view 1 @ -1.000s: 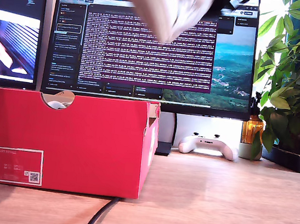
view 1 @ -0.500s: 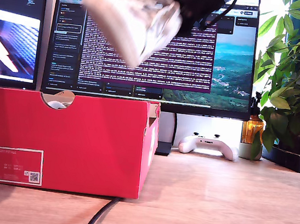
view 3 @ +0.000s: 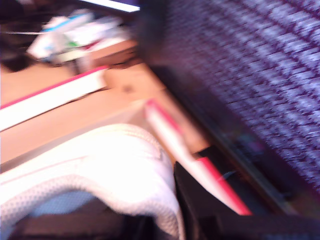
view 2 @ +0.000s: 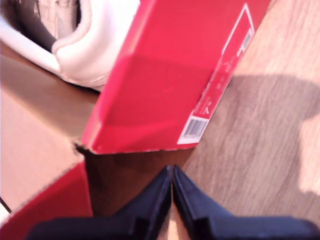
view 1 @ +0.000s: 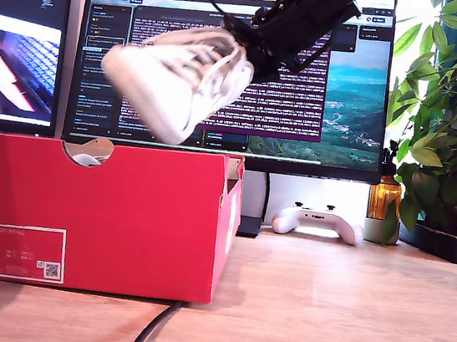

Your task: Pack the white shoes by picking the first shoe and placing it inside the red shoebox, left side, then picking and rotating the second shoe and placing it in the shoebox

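Above red shoebox [view 1: 96, 213]: shoe [view 1: 177, 80] in tool [view 1: 256, 57]

White game controller [view 1: 318, 222] beside potted plant [view 1: 449, 124].

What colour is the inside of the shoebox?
Brown cardboard inside the red shoebox, clearest in the first wrist view.

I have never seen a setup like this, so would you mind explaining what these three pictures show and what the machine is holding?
This is a two-armed robot with grippers, packing shoes. The exterior view is from a camera on the desk: my second gripper holds a white shoe in the air above the red shoebox. A game controller, monitors and a plant stand behind. The two other pictures come from cameras on the grippers. The first wrist view shows my first gripper shut and empty beside the box, with the other shoe already inside it.
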